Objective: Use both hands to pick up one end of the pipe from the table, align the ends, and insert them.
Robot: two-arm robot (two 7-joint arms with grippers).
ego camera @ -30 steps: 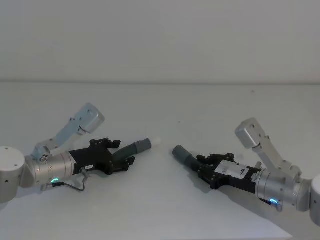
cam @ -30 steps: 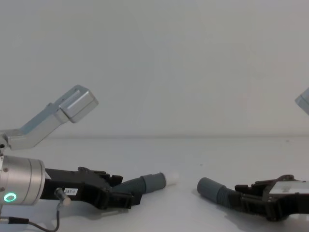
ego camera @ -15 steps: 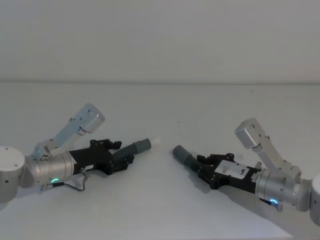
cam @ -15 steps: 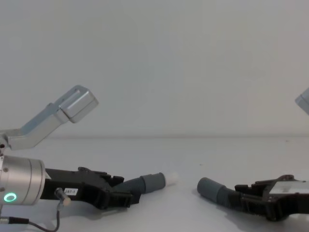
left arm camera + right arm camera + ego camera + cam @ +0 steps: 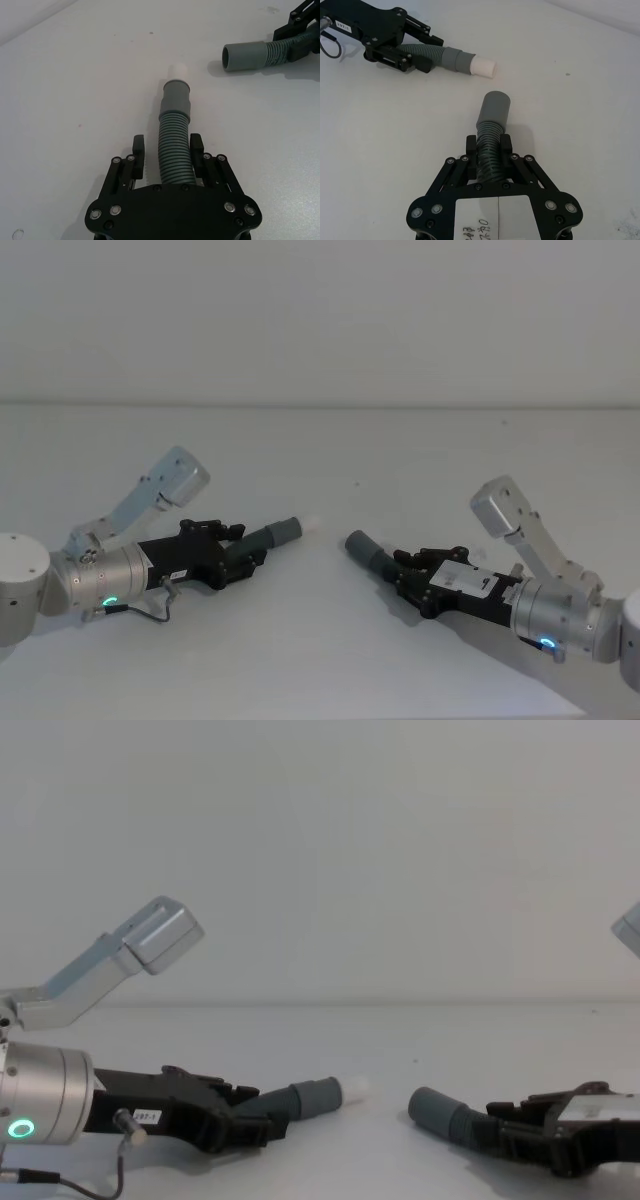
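Observation:
Two dark grey ribbed pieces of the pipe lie on the white table point(image 5: 330, 455), their ends facing across a gap. My left gripper point(image 5: 167, 149) straddles the left pipe piece point(image 5: 174, 150). One finger touches it and a narrow gap shows at the other finger point(image 5: 139, 150). That piece's grey cuff point(image 5: 283, 531) carries a white tip point(image 5: 314, 524). My right gripper point(image 5: 489, 145) is shut on the right pipe piece point(image 5: 489, 150), whose plain grey cuff point(image 5: 362, 548) points toward the white tip point(image 5: 482, 66). Both cuffs rest low near the table in the chest view, the left cuff point(image 5: 318, 1098) and the right cuff point(image 5: 435, 1110).
Both silver-grey arms reach in low from the near corners, the left arm point(image 5: 100, 575) and the right arm point(image 5: 560, 615). A shadow's edge runs diagonally at the lower right point(image 5: 540, 695). A pale wall stands behind the table.
The left gripper's fingers have drawn in slightly around its pipe piece. The white-tipped end shifted slightly. The right gripper and its piece have held still.

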